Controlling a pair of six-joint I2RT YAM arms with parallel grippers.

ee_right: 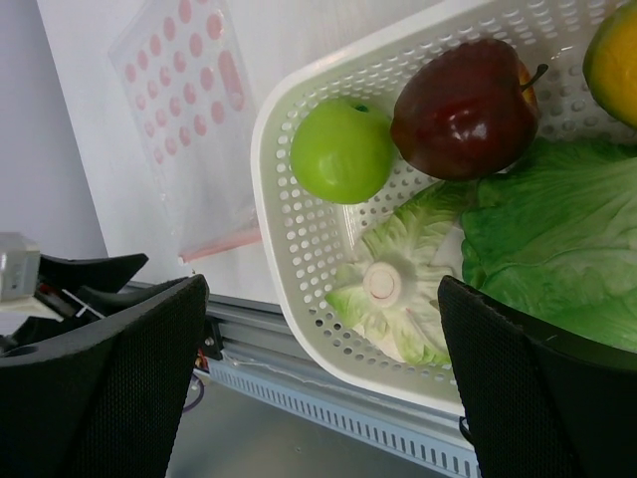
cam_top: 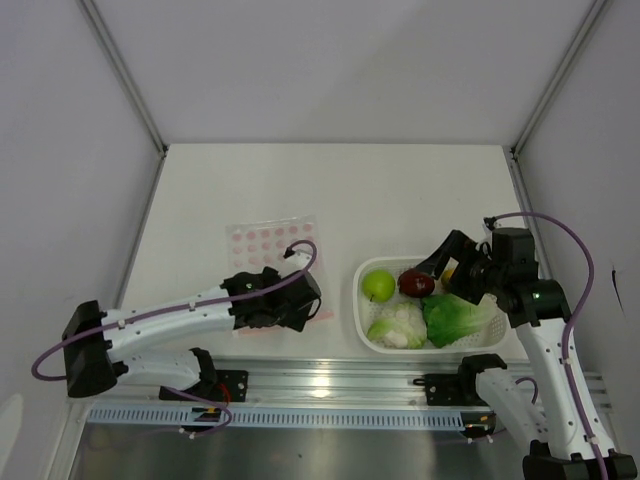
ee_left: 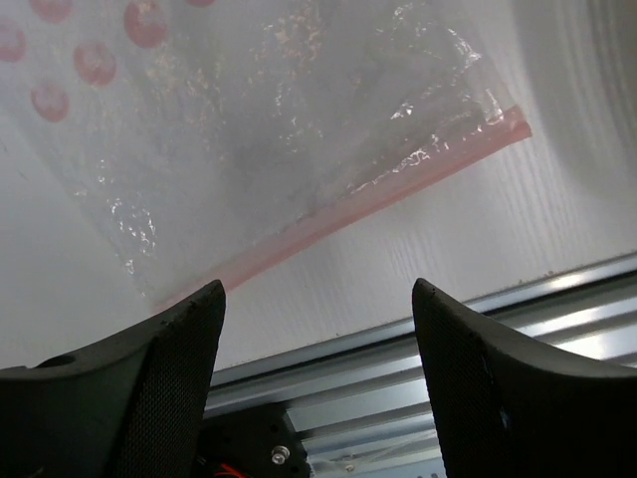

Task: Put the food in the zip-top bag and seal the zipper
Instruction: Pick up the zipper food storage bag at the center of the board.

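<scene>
The zip-top bag (cam_top: 268, 243) lies flat on the table, clear with pink dots. Its zipper (ee_left: 348, 214) is the pink strip along the near edge. My left gripper (cam_top: 300, 300) hovers over that edge, open, with nothing between its fingers (ee_left: 149, 378). The food sits in a white basket (cam_top: 362, 300): a green apple (ee_right: 343, 149), a dark red apple (ee_right: 463, 95), a yellow-orange fruit (ee_right: 612, 50), leafy lettuce (ee_right: 557, 239) and a cauliflower (ee_right: 398, 289). My right gripper (cam_top: 455, 265) hangs open above the basket's far side, holding nothing.
The metal rail (cam_top: 330, 385) runs along the table's near edge, close to both the bag and the basket. Grey walls enclose the table on the left, right and back. My left arm's purple cable (cam_top: 300, 250) loops over the bag.
</scene>
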